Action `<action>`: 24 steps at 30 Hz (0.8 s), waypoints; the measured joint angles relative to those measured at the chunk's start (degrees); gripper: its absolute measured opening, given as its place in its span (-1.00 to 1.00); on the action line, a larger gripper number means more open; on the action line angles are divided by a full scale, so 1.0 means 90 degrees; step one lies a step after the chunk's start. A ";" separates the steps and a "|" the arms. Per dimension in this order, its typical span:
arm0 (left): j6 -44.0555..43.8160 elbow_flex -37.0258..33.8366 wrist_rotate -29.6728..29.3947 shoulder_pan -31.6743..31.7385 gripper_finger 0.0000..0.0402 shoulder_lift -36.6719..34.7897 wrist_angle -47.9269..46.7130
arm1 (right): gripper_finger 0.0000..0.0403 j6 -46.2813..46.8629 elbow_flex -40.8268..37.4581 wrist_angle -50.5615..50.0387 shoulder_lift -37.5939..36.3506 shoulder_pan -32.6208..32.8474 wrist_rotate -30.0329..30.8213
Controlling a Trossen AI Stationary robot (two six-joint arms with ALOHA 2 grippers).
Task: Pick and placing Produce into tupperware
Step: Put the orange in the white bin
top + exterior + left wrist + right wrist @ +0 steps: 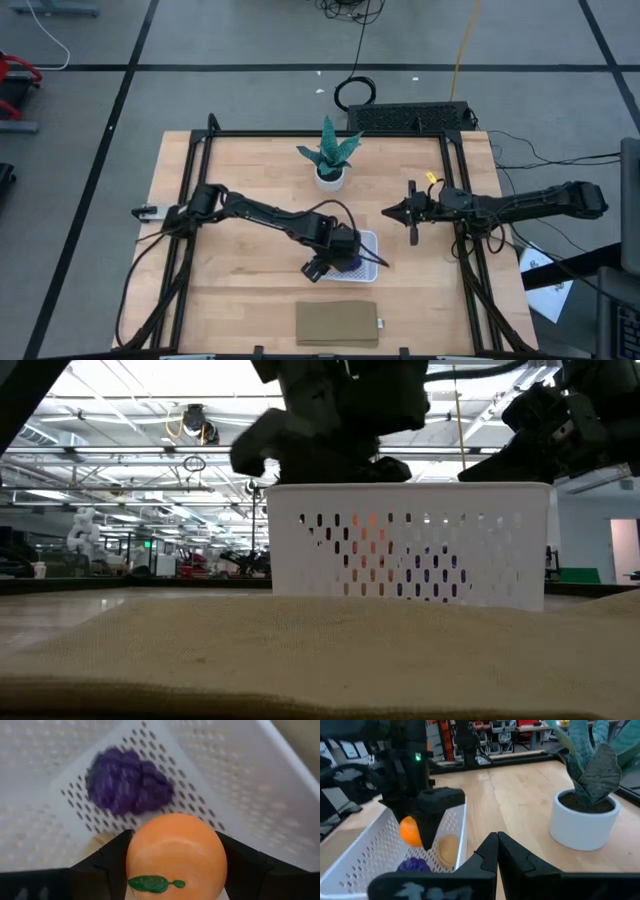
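Note:
The white tupperware [372, 240] stands at the table's middle, right of centre. My left gripper [340, 255] is over it, shut on the bright orange round fruit [175, 855]. The dark purple fruit [130, 787] and the tan oval one [449, 849] lie on the container's dotted floor. In the low view the orange [370, 525] shows through the wall holes below the rim. My right gripper [392, 212] hovers shut to the right of the container, its fingers [497, 851] closed on nothing. My left gripper pinches the orange round fruit between its two fingers [107, 862], one on each side of the ball at its widest part [135, 855]. The fingers come from above, pointing down into the tupperware. The fruit hangs inside the walls, above the purple one; its green leaf faces the wrist camera.
A green potted plant in a white pot [330, 160] stands toward the far edge, near my right gripper. A flat olive-brown pad [337, 323] lies at the near edge, in front of the tupperware. Black frame rails [195, 200] run along the table's left and right sides.

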 joint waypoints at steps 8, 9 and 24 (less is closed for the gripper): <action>0.0336 -0.0005 0.0137 0.0017 0.21 0.0148 -0.0069 | -1.00 -0.0022 -0.0002 0.0064 0.0096 0.0000 0.0001; 0.0347 -0.0005 0.0165 0.0012 0.21 0.0148 -0.0018 | -1.00 -0.0022 -0.0002 0.0057 0.0097 0.0000 0.0001; 0.0426 -0.0002 0.0352 -0.0029 0.30 0.0141 -0.0024 | -1.00 -0.0022 -0.0002 0.0087 0.0104 0.0000 0.0001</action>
